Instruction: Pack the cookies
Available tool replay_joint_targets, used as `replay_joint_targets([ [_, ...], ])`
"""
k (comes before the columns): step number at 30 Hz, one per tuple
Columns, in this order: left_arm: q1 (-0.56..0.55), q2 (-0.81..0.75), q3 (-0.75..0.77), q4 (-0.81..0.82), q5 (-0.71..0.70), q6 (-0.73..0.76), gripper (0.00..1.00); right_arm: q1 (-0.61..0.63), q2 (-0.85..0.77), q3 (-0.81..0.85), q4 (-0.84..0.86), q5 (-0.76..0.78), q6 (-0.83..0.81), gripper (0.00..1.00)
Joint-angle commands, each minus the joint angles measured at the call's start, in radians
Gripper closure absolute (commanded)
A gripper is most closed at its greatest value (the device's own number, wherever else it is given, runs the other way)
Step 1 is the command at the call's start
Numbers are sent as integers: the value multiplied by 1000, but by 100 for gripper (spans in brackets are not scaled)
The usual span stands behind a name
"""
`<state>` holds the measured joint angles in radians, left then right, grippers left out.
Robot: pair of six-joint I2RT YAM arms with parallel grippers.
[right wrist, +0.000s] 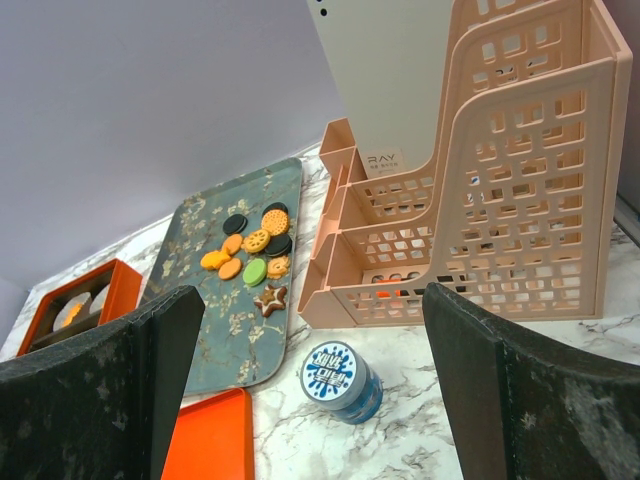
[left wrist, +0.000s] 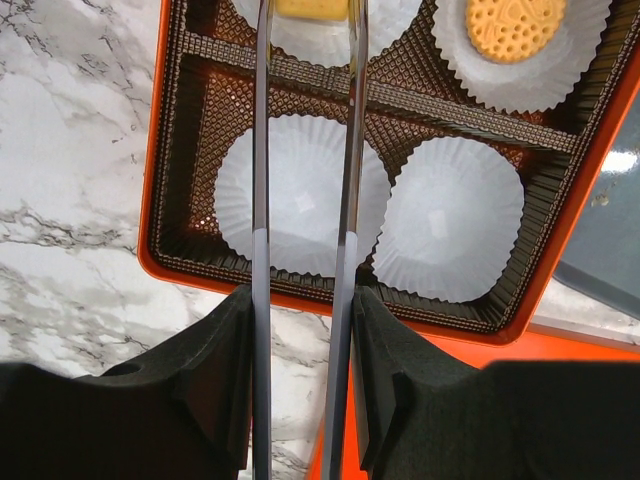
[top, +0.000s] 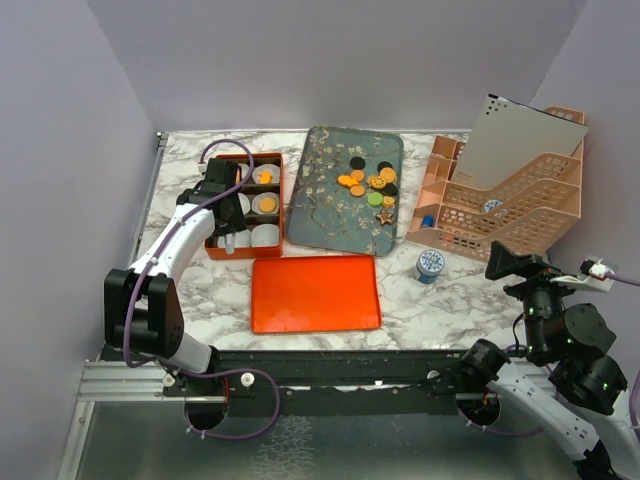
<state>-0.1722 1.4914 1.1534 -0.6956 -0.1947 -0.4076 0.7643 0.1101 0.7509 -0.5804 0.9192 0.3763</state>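
Note:
The cookies lie in a loose group on the blue-grey floral tray: mostly orange, a few black, one green, one brown star; they also show in the right wrist view. My left gripper is over the orange compartment box and is shut on metal tongs. The tong tips pinch a yellow cookie at the top edge of the left wrist view. Another round cookie lies in a white liner. My right gripper is wide open and empty at the right.
Two empty white liners fill the box's near compartments. The orange lid lies flat in front of the tray. A small blue-and-white tin stands beside a pink file rack holding a white sheet.

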Motion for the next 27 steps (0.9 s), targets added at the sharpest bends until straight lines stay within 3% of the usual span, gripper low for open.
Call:
replay_joint_targets([
  [1,5,-13,-2,26,15,13,85,1,-7,6,-23,-4,7,0],
  [15,5,-82,18,11,25,35,52,1,-6,6,-19,-7,4,0],
  [19,5,-101,24,2,29,44,47,1,-6,5,-16,-12,0,0],
  [27,4,-140,39,-16,64,64,48,1,-4,8,-16,-18,2,0],
])
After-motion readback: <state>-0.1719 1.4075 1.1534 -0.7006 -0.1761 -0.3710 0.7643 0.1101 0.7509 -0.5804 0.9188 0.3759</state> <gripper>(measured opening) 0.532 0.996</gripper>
